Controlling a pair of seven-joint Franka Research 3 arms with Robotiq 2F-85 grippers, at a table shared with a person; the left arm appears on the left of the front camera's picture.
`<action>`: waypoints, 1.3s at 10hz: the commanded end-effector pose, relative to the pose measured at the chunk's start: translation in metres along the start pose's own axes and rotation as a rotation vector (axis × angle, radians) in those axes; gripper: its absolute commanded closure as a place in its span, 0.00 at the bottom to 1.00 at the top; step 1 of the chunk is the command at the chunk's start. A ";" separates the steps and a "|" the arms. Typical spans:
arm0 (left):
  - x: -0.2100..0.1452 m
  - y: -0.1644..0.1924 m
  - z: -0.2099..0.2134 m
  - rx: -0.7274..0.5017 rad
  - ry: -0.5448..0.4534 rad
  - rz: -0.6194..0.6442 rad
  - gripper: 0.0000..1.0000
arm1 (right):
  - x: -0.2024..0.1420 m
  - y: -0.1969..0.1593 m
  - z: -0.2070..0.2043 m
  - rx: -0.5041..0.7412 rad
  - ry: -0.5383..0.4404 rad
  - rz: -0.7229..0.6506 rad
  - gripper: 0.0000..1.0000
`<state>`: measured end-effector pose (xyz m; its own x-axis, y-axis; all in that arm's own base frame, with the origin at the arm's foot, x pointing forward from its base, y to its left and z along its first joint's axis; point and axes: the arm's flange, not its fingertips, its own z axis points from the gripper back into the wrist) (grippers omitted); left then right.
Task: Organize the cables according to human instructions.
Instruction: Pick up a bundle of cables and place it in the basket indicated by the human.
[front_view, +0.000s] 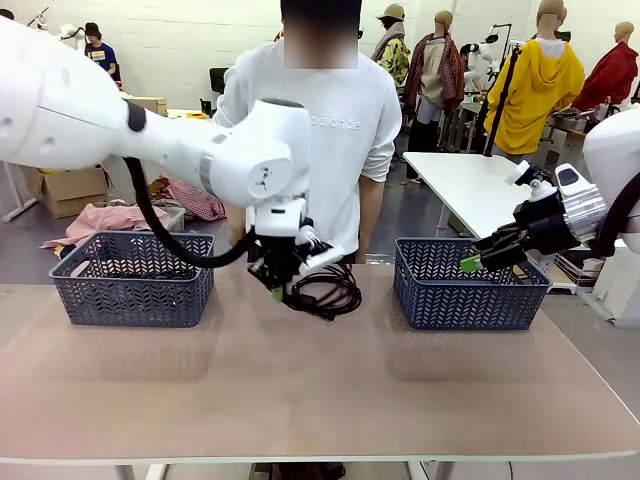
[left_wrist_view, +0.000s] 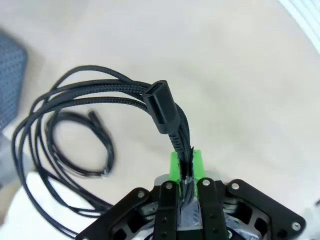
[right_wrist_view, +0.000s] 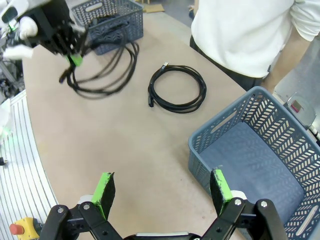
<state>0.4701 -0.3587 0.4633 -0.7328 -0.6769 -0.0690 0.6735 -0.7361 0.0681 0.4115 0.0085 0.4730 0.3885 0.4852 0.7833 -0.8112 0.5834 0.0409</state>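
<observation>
Two coiled black cables can be counted plainly. The first cable (front_view: 332, 291) hangs above the counter (front_view: 300, 390), about midway between its left and right edges and toward its far edge. The left jaws are pressed together on a bunched stretch of its strands. In the left wrist view a flat black plug (left_wrist_view: 161, 107) stands just above the green pads (left_wrist_view: 175, 167), and the rest of the loops droop off to one side, clear of the surface.

The second cable (right_wrist_view: 201, 91) lies flat on the counter as a round coil near the far edge. It sits in front of the one person (front_view: 330, 130), who stands at that edge in a white top, and it is apart from the hanging coil.

There are two grey-blue lattice baskets on the counter. The left basket (front_view: 130, 295) is toward the far-left corner and the right basket (front_view: 465, 300) toward the far-right. In the right wrist view some dark strands show inside the left basket, too indistinct to count.

The right jaws are spread wide, with both green pads well apart. They hover by the right basket.
</observation>
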 end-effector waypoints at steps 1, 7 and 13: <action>-0.029 -0.019 0.016 -0.015 -0.002 0.192 1.00 | -0.001 -0.003 -0.003 0.004 -0.036 0.017 0.00; -0.117 -0.049 0.052 -0.005 -0.020 0.507 1.00 | -0.001 -0.003 -0.003 0.004 -0.036 0.017 0.00; -0.119 -0.048 0.046 -0.001 0.006 0.454 1.00 | -0.001 -0.003 -0.003 0.004 -0.036 0.017 0.00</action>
<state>0.5186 -0.2464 0.5122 -0.3516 -0.9357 -0.0282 0.9320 -0.3527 0.0839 0.4115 0.0082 0.4731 0.3889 0.4850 0.7833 -0.8109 0.5838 0.0410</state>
